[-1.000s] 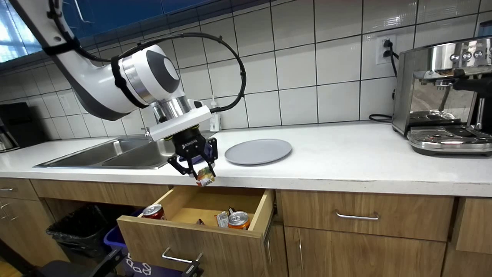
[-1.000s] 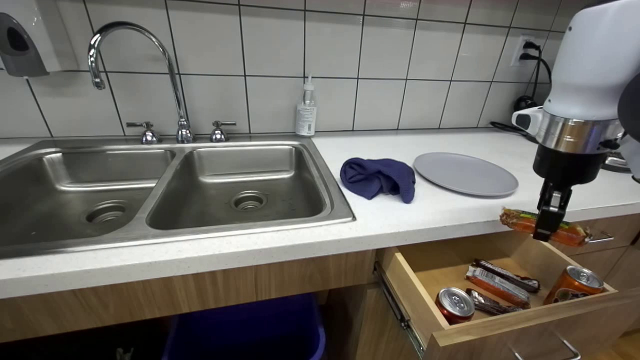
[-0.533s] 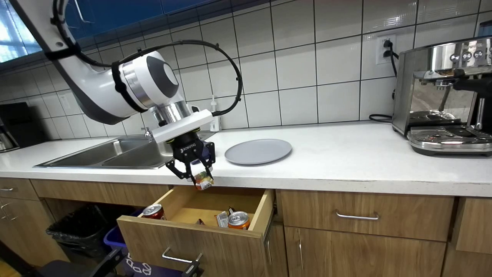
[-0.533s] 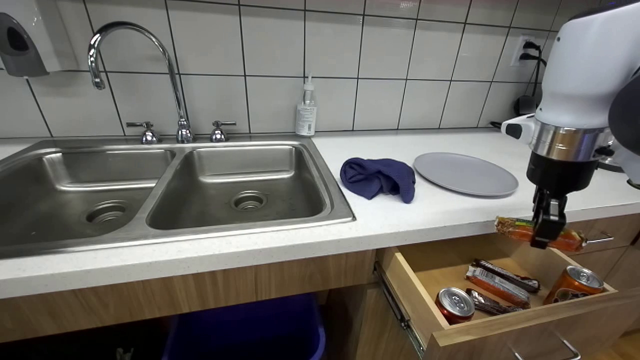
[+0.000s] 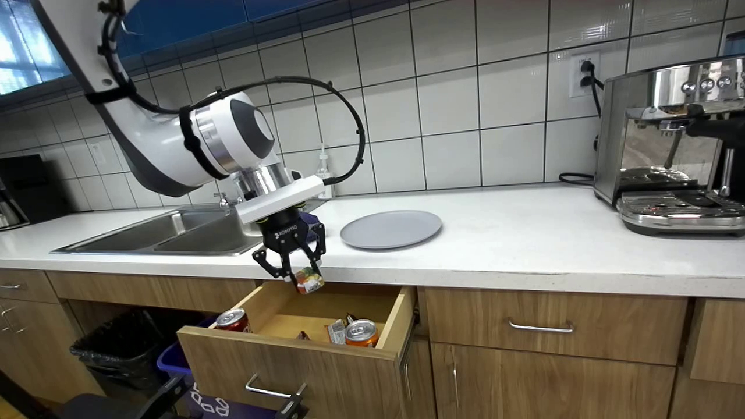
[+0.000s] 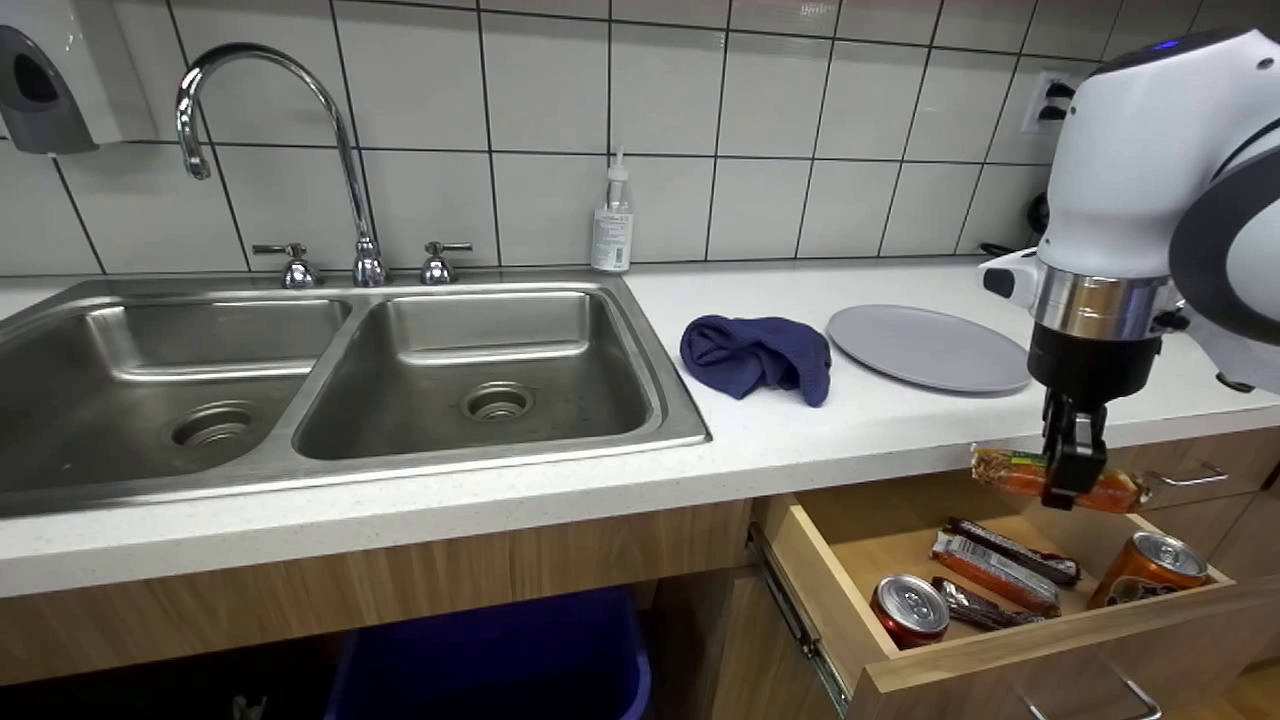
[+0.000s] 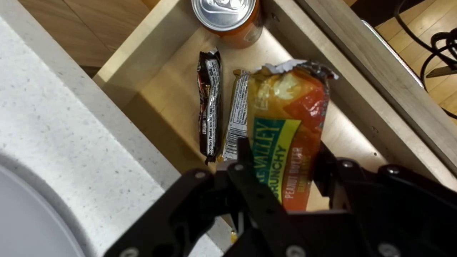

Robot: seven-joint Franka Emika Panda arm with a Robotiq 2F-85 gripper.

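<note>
My gripper (image 7: 284,157) is shut on an orange-and-green granola bar (image 7: 296,103), with one finger against each long side. In both exterior views the gripper (image 5: 307,276) points down, and the bar (image 6: 1008,473) hangs above the open wooden drawer (image 6: 1060,648). Beneath it in the drawer lie a dark-wrapped bar (image 7: 209,103) and an orange bar (image 6: 995,572) with a white label. A smaller dark bar (image 6: 980,606) lies nearer the drawer's front. An orange can (image 6: 1150,570) and a red can (image 6: 908,608) stand upright at opposite sides. The far end of the held bar is crinkled silver.
The counter's edge (image 7: 117,125) runs close beside the gripper. On the counter are a grey plate (image 5: 391,228), a blue cloth (image 6: 755,355), a steel sink (image 6: 690,420) and an espresso machine (image 5: 687,145). Below stand a black-lined bin (image 5: 134,343) and a blue bin (image 6: 500,650).
The gripper has come down a little with the bar still in it, and has drifted left in an exterior view. The drawer and its contents have not moved.
</note>
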